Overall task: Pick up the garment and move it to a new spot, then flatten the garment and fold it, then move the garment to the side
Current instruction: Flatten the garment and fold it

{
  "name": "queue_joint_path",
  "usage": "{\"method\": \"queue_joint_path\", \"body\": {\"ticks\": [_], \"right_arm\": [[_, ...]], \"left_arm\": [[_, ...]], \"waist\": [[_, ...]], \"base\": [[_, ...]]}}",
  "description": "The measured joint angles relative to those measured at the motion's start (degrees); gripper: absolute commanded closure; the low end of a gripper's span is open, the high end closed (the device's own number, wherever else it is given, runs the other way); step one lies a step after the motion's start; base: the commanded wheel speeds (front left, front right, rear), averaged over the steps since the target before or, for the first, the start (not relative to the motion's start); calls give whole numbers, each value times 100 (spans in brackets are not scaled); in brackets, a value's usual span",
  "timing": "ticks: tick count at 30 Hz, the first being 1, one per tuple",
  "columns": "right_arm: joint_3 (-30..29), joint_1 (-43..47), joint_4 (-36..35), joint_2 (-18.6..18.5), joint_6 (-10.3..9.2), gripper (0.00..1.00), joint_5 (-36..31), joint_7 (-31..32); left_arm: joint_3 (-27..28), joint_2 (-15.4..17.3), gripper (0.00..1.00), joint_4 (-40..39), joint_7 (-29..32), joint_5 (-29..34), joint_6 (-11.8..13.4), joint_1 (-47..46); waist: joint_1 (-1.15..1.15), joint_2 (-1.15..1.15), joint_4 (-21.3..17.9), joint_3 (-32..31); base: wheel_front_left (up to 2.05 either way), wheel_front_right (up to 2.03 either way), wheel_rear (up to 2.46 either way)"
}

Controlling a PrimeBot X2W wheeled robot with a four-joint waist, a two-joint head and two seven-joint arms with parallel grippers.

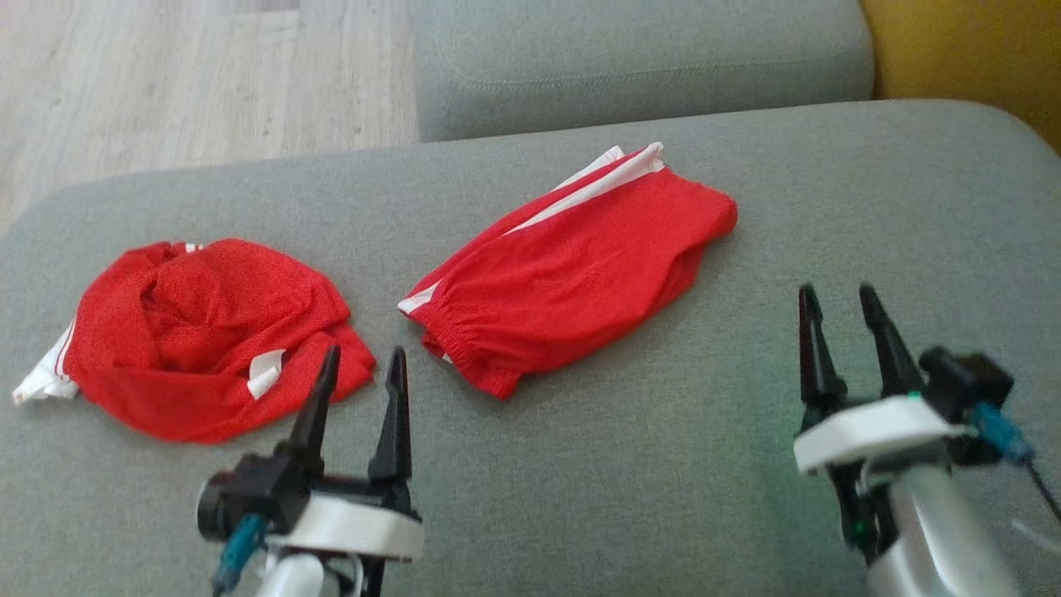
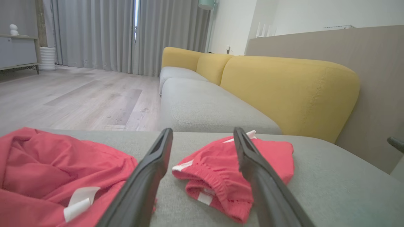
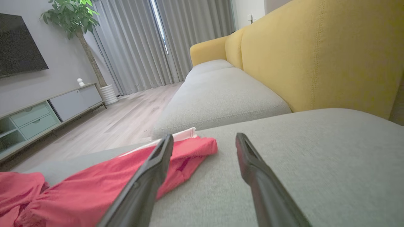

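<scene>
You saw the crumpled red garment (image 2: pixel 47 170) cut off by the left wrist view's edge at 8 o'clock, and the folded red shorts (image 3: pixel 79 195) by the right wrist view's at 7 o'clock. A dark tip (image 2: pixel 396 143) at 3 o'clock in the left wrist view was cut short, too little to identify.

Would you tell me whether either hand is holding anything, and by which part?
Nothing is held: the left hand and right hand are both open and empty.

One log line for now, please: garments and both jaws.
seat: grey sofa cushion | left: crumpled red garment | centre: red shorts, folded flat | left jaws: open, empty, near crumpled red garment | right jaws: open, empty, over bare cushion
</scene>
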Motion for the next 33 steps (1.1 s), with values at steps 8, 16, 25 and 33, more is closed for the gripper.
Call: {"method": "queue_joint_path", "body": {"ticks": [8,16,25,33], "right_arm": [[-49,576,-331,68,0,0,0,0],[-107,497,-258,74,0,0,-120,19],[-630,-792,533,78,0,0,428,736],[-1641,-2306,2258,69,0,0,851,1345]], "left_arm": [[577,-334,0,32,0,388,-403,386],[728,-460,0,124,0,659,-697,342],[584,-524,0,178,0,722,-816,-160],[167,-541,0,209,0,588,-831,-528]], "waist": [[1,0,6,-68],[1,0,115,95],[2,0,413,642],[2,0,971,1132]], "base": [[0,0,0],[0,0,0],[0,0,0],[0,0,0]]}}
